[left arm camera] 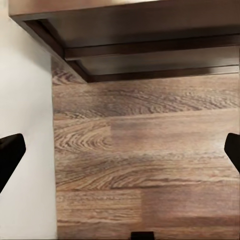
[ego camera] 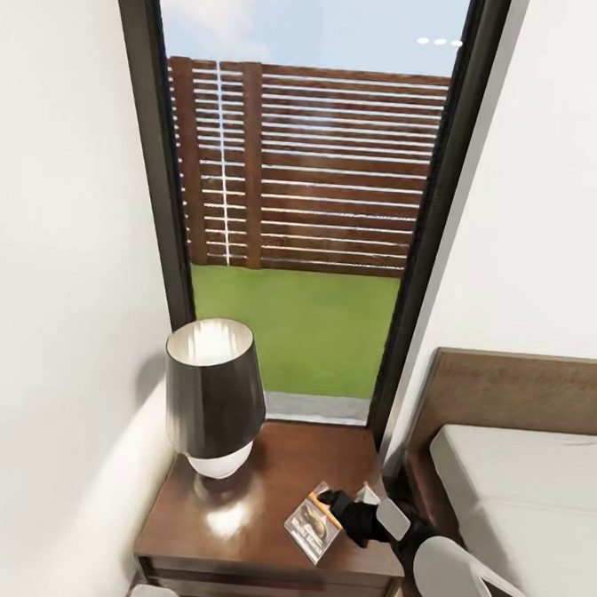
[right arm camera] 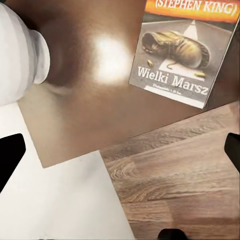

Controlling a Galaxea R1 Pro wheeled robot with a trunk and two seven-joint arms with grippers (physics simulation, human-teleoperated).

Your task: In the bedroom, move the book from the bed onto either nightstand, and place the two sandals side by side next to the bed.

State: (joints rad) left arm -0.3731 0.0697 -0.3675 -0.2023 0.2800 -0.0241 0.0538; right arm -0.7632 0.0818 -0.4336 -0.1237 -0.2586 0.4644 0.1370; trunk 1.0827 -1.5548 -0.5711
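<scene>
On the nightstand [ego camera: 230,516] beside the lamp [ego camera: 213,398] lies the book [ego camera: 312,531]; right gripper [ego camera: 337,506] fingers spread, empty; left gripper [left arm camera: 120,150] likewise.

The nightstand [ego camera: 230,516] is hemmed in: wall [ego camera: 57,317] on its left, window [ego camera: 293,245] behind, bed [ego camera: 516,492] close on its right. A lamp [ego camera: 213,399] fills its rear left; the book [ego camera: 312,529] lies at the front right. Bare top [right arm camera: 95,85] runs between them.
</scene>
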